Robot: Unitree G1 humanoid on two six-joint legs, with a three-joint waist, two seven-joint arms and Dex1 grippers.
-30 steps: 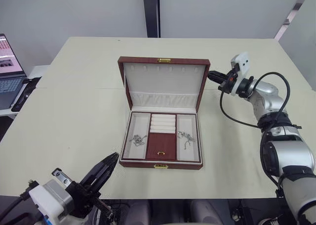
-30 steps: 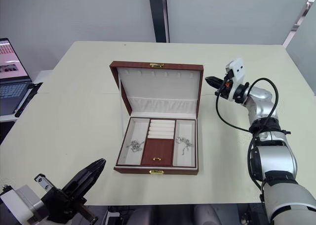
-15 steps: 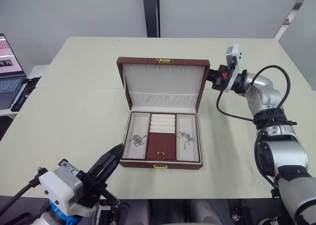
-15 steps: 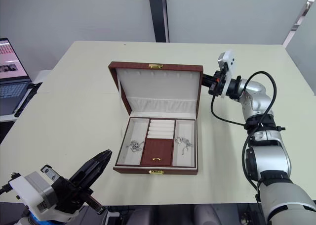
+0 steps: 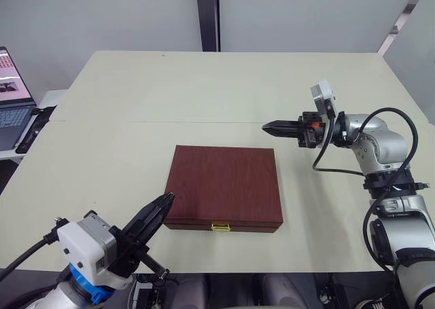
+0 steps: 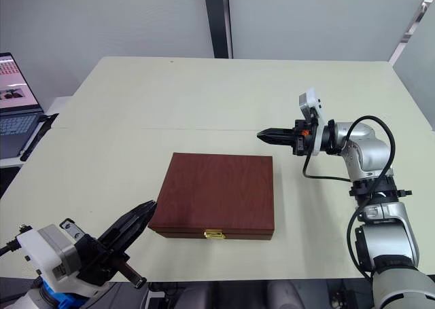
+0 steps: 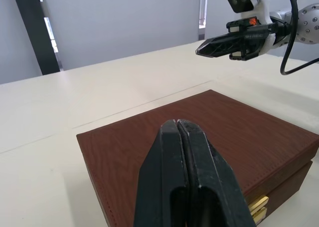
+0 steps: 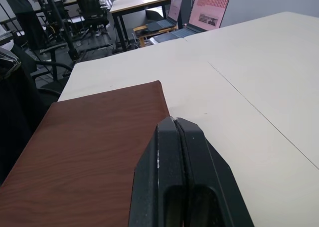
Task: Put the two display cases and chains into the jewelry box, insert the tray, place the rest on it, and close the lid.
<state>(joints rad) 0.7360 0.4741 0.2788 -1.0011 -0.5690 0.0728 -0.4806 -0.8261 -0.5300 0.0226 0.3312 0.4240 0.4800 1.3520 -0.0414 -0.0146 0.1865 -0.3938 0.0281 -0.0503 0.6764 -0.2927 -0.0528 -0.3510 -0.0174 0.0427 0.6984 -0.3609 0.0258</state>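
With the lid [image 5: 226, 183] down flat on the box [image 5: 224, 219], the task looks finished; my left gripper [image 5: 165, 201] and right gripper [image 5: 266, 127], both pinched shut and empty, need only pull clear.

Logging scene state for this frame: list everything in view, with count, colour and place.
jewelry box: one, reddish-brown, middle of the table, nearer the front edge.
lid: one, reddish-brown, shut flat on the box.
clasp: one, gold, on the box's front face.
table: one, cream, with a seam running across it behind the box.
laptop: one, open with the screen lit, on a separate surface off the table's left side.
left hand: one, black fingers closed together, tips next to the box's front left corner.
right hand: one, black fingers closed together, above the table behind the box's rear right corner, pointing toward the robot's left.
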